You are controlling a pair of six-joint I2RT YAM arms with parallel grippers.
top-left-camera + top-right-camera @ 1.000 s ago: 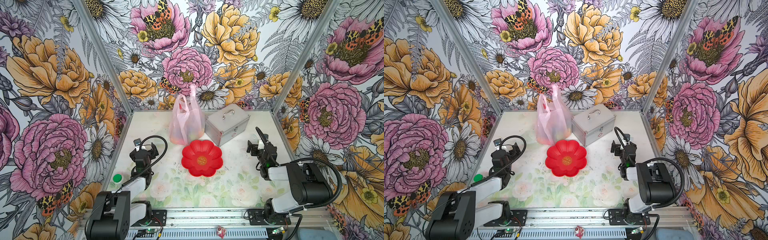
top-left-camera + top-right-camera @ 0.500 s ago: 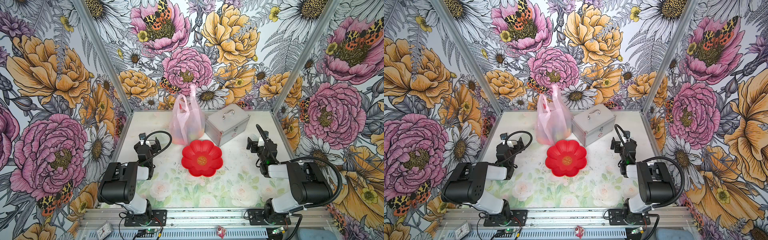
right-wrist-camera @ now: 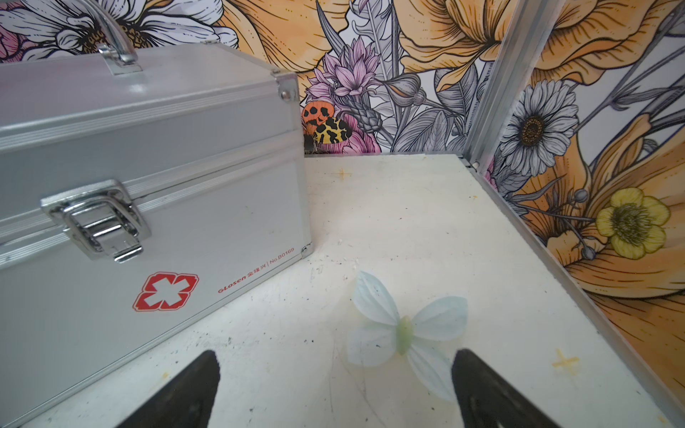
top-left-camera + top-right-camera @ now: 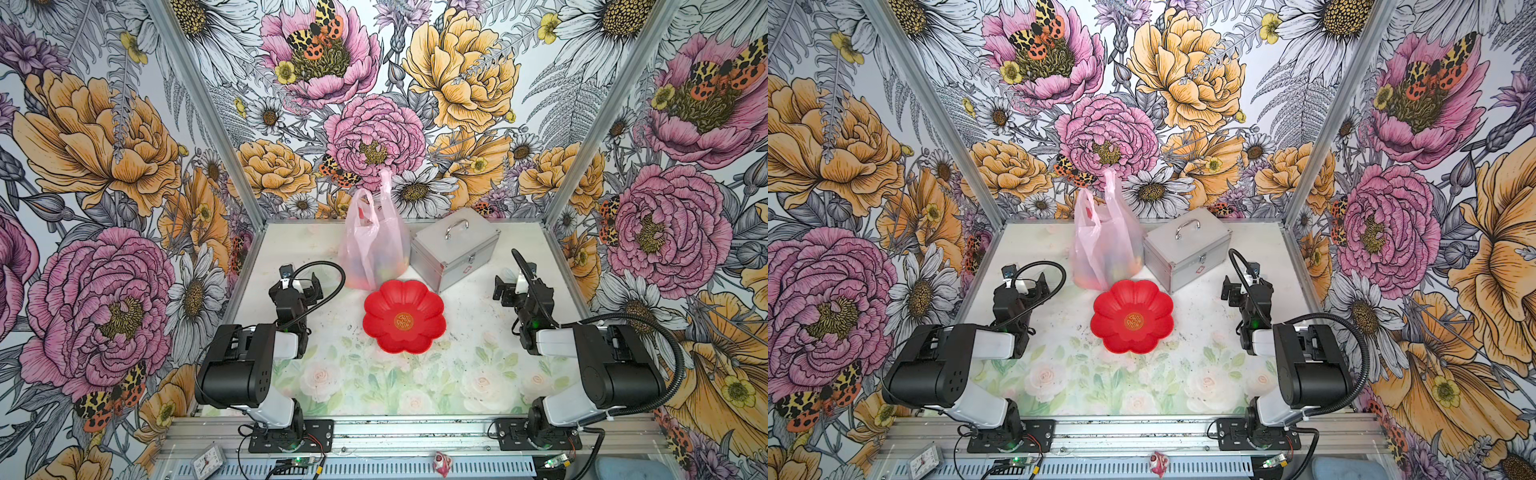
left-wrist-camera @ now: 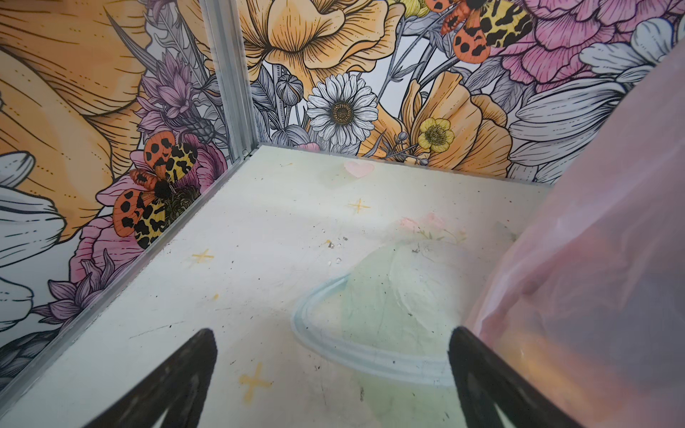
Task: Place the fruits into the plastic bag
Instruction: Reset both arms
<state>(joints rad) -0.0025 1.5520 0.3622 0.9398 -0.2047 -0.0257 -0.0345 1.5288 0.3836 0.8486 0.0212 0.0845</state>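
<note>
top views: fruits (image 4: 388, 270) in plastic bag (image 4: 357, 245) bhd dish (image 4: 415, 299).

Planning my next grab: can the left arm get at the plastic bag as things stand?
Probably yes. The left gripper is open and empty, close beside the plastic bag, only bare table between them. The silver case stands on the bag's far side, out of its way.

The left gripper (image 4: 300, 286) has swung inward, its arm folded up. The plastic bag (image 4: 374, 245) now stands just beside one jaw.
</note>
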